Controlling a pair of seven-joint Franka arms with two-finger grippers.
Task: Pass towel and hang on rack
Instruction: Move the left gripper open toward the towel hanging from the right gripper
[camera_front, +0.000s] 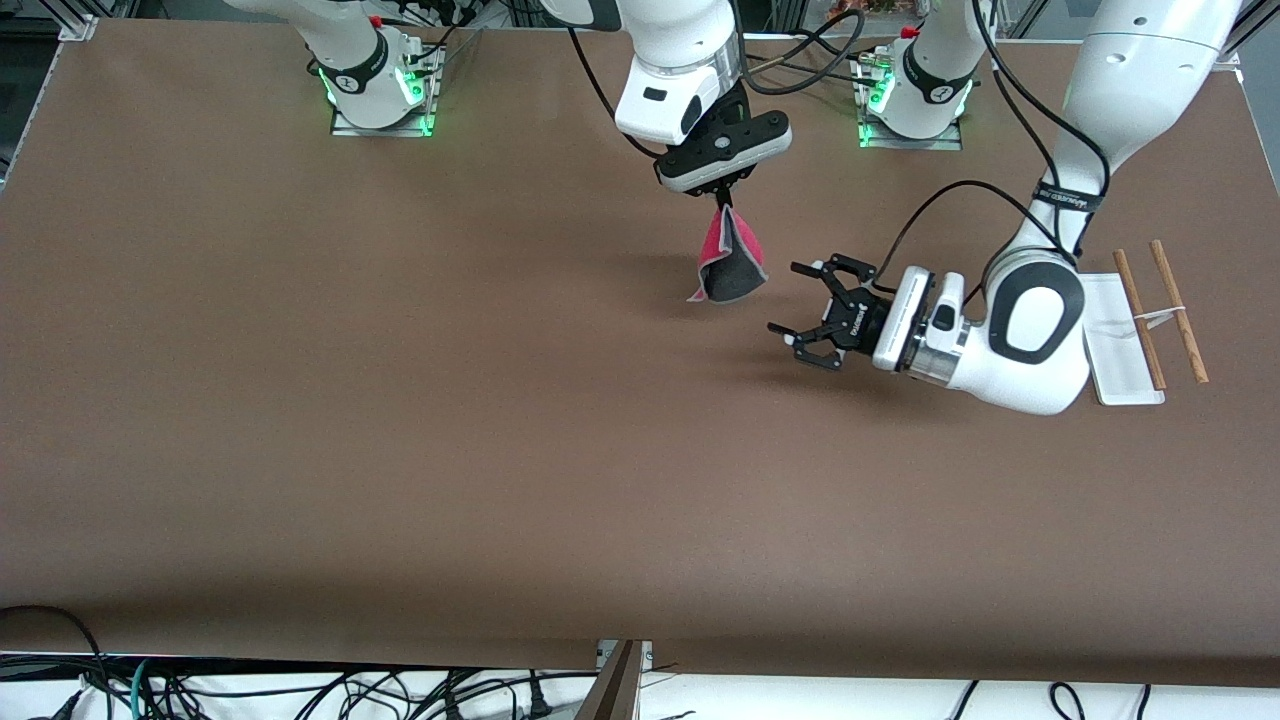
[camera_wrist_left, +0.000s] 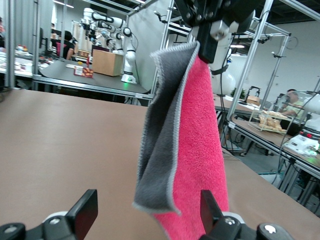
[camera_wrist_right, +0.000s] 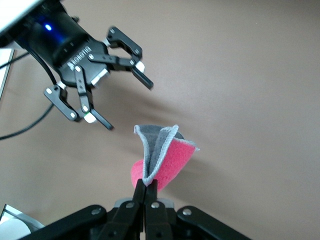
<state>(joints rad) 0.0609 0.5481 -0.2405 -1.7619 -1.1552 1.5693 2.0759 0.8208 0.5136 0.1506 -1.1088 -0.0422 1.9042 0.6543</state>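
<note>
Over the table (camera_front: 400, 420) — left end effector (camera_front: 800, 310) level, agape beside the towel (camera_front: 730, 265).

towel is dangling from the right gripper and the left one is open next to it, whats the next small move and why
Probably ease the left gripper sideways toward the towel until the hanging cloth sits between its fingers, then close. The right gripper pinches only the towel's top corner, the cloth hangs free above the table, and the left's open fingers stop short of it. The rack waits at the left arm's end.

Brown table (camera_front: 400, 450) — loose cables (camera_front: 300, 690) along its near edge.
</note>
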